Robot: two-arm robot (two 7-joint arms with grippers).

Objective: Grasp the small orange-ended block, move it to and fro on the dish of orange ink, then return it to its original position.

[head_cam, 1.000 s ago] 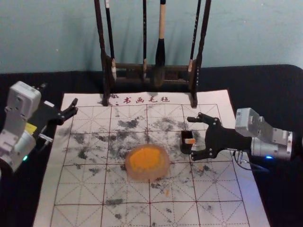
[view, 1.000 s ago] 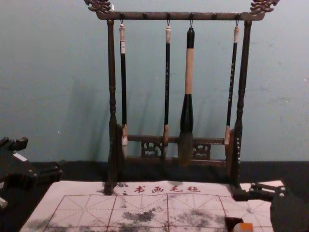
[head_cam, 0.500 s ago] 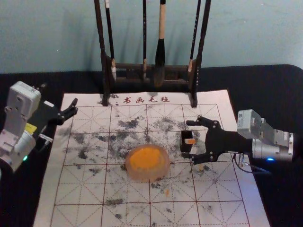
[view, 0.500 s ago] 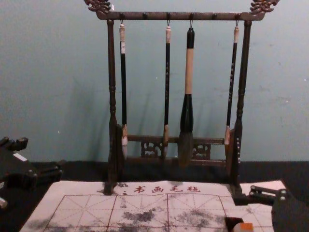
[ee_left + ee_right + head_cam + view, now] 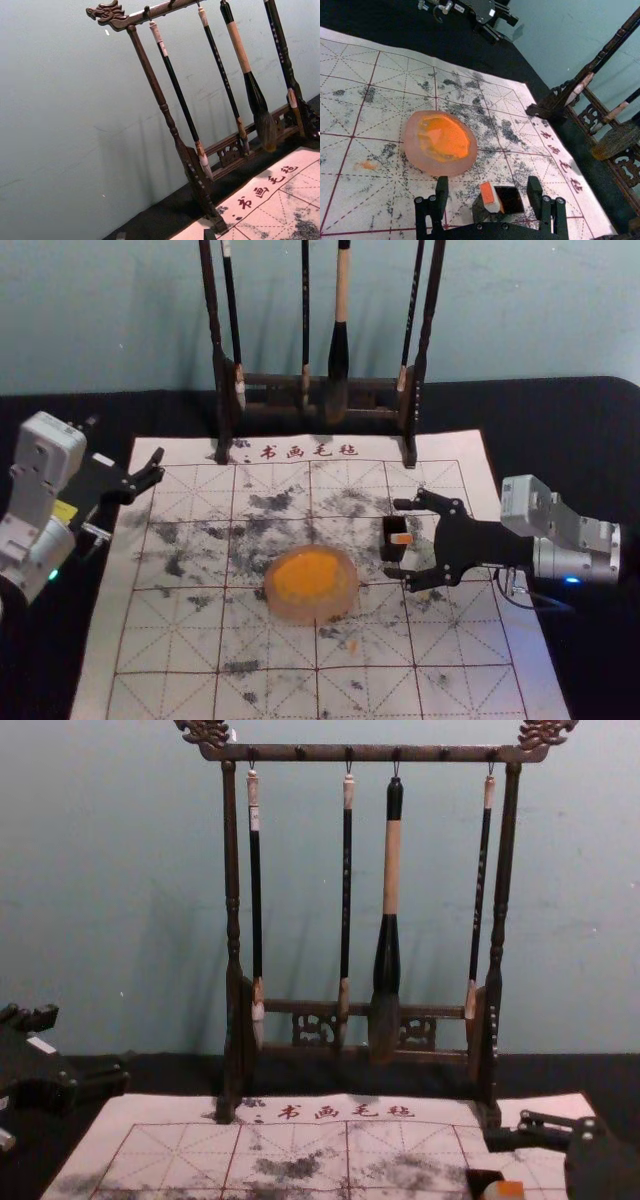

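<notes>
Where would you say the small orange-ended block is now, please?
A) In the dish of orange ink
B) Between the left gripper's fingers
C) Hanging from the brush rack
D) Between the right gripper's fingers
D: the small orange-ended block sits between the open fingers of the right gripper, with a gap on either side.

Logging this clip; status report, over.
Right gripper open around orange-ended block. Left gripper open, idle at left edge of mat. Black container beside block; path to ink dish otherwise looks clear.

Calligraphy corner, room type unclear: brushes point(image 5: 391, 870) on carved rack point(image 5: 325, 753), smudged gridded mat point(image 5: 460, 640).
</notes>
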